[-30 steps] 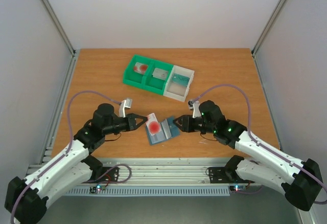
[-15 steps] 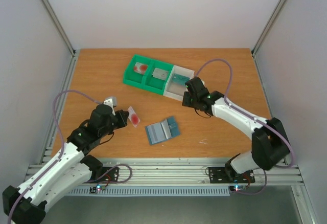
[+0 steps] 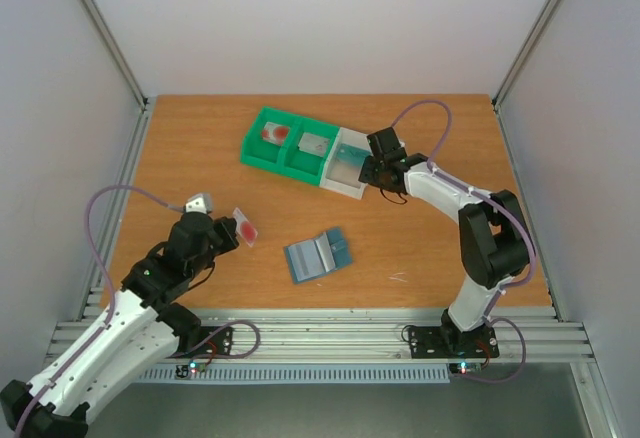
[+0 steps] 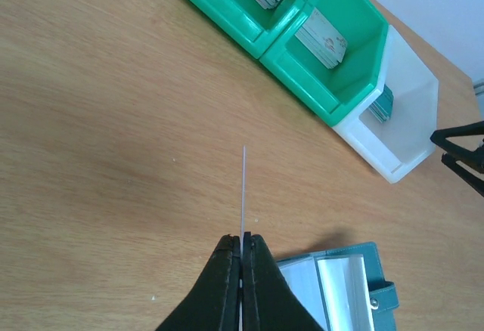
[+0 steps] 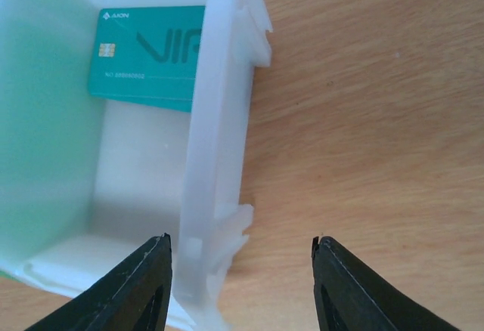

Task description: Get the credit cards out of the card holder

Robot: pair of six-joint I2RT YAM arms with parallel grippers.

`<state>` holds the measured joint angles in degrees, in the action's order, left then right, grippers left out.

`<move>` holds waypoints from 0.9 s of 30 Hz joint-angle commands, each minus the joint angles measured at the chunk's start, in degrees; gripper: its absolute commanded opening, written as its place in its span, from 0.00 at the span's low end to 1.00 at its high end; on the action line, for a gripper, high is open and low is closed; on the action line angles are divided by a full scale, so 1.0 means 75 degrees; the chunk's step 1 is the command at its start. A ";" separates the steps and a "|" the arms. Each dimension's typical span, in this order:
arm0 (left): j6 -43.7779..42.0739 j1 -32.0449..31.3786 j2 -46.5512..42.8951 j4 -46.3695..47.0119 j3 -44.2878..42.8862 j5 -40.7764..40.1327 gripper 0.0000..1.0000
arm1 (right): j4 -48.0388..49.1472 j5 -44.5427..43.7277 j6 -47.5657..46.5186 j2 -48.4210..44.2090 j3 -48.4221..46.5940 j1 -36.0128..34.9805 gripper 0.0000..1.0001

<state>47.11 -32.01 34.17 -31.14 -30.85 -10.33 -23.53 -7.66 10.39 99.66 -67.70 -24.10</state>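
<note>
Card holder [image 3: 317, 255] is lying open on the bench [image 3: 200, 148]. Left of it my left fingers [image 3: 226, 234] are pinching a red-marked card [image 3: 243, 228]. Beyond it my right fingers [image 3: 368, 173] are hovering at the white bin [image 3: 340, 186].

Left wrist: I'm seeing that card clamped edge-on.

Right wrist: those fingers are standing apart, empty, astride the bin's wall.

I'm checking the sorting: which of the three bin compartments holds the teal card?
The white end compartment, by the right gripper: the teal card lies in it. The two green compartments hold other colours.
</note>
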 commanded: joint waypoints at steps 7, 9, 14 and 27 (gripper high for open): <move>-0.0022 -0.0023 -0.0508 0.0423 0.0491 0.0071 0.00 | -0.0533 0.0089 0.0020 0.1053 -0.1154 0.0119 0.47; 0.0016 -0.0025 -0.0520 0.0339 0.0513 0.0017 0.01 | -0.0604 0.0062 0.0029 0.1087 -0.1174 0.0121 0.41; 0.0297 -0.0028 -0.0508 0.0291 0.0501 -0.0140 0.01 | -0.0806 0.0131 0.0032 0.1039 -0.1190 0.0120 0.31; 0.0685 -0.0021 -0.0445 0.0798 0.0483 -0.0605 0.00 | -0.0765 0.0898 -0.0196 0.0330 -0.0352 0.0099 0.17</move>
<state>51.03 -32.01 31.07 -29.54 -26.89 -11.11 -28.69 -5.85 8.69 105.51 -73.14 -23.20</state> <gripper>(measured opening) 0.007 0.192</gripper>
